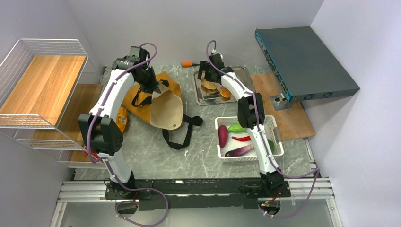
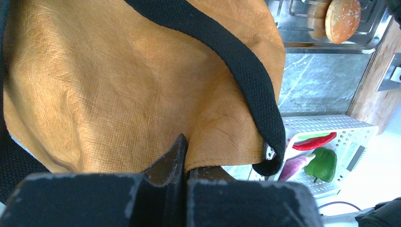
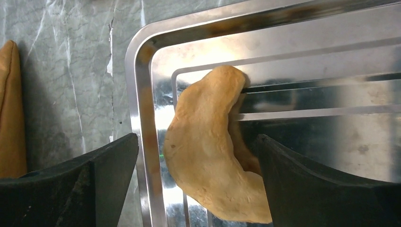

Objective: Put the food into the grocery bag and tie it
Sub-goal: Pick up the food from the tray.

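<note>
On the desk (image 1: pixel 156 151), your left gripper (image 2: pixel 185 151) is clamping shut on the grocery bag (image 2: pixel 118 94) by its ochre edge, with the bag lying left of centre. Farther back, your right gripper (image 3: pixel 197 139) is hanging wide open, straddling a bread piece (image 3: pixel 208 156) in the steel tray (image 3: pixel 142 94).

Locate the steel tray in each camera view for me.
Top external: steel tray sits upper centre, on the table's far side.
Left wrist: top right corner.
Right wrist: fills most of the frame.
Shared landmark: grocery bag, left of the tray everywhere.
</note>
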Robot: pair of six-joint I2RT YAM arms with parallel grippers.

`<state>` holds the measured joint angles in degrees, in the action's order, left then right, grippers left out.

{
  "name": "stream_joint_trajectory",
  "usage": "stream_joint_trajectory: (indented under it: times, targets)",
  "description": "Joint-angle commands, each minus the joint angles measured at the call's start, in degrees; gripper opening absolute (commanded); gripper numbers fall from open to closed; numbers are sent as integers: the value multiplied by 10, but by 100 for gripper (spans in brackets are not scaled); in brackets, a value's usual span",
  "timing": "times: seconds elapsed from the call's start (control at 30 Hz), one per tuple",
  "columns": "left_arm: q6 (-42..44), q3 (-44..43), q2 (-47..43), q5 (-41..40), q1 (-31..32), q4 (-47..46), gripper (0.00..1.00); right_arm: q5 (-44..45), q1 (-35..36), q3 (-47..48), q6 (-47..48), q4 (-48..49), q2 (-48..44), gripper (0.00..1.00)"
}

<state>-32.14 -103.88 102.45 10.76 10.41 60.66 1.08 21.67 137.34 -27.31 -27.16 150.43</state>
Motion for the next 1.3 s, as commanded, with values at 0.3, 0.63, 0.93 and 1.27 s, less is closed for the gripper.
stream_joint_trajectory:
  times: [0.3,0.63,0.93,1.27]
  targets:
    - [-3,-15,-22,2,18,-11,0,49,30,54,46,-7,39,87]
    - [-9,-1,-30,-5,21,-19,0,45,34,43,41,-20,45,60]
    - [-9,-10,-30,-12,31,-14,0,42,34,47,46,-26,36,31]
    - [-15,-22,-31,-18,42,-12,0,35,32,61,40,-30,6,19]
